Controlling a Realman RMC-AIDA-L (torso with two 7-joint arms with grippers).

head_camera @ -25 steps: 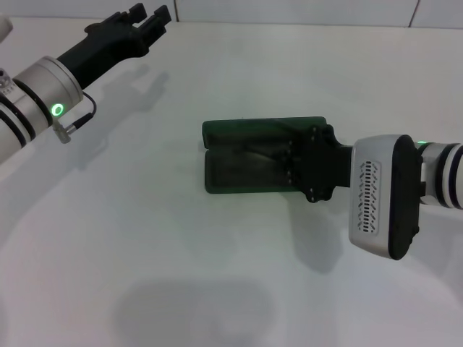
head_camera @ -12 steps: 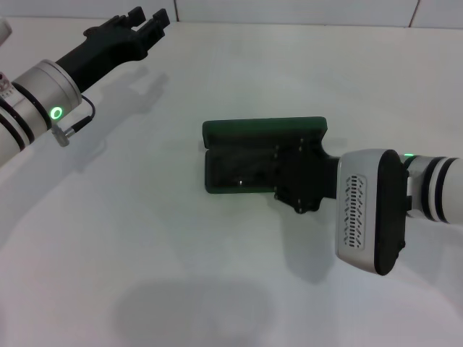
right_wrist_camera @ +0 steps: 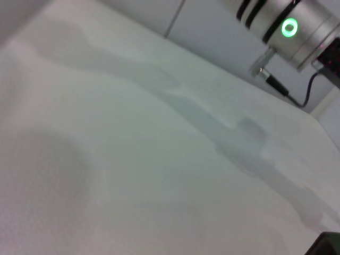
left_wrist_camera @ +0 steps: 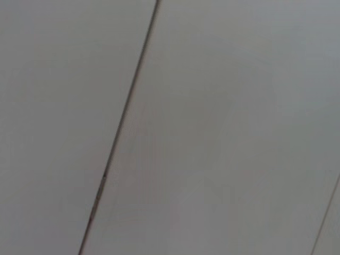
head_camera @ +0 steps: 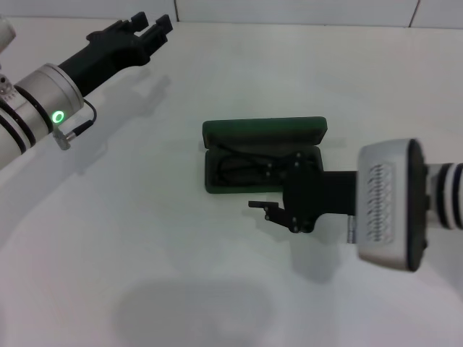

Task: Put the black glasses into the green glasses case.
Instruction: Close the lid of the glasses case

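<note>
Right hand (head_camera: 264, 210) withdrawn, fingers apart; black glasses (head_camera: 242, 168) folded inside open green glasses case (head_camera: 262, 131).

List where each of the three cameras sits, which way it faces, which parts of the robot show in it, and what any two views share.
Head view: on the robot's head, looking forward and down at the white table; shows the green glasses case open with the black glasses inside, the left gripper far back, and the right gripper just in front of the case.
Left wrist view: faces only a plain grey surface with a dark seam; no robot part shows.
Right wrist view: looks across the table toward the left arm.
Shared: head and right wrist views both show the table and left arm.
</note>
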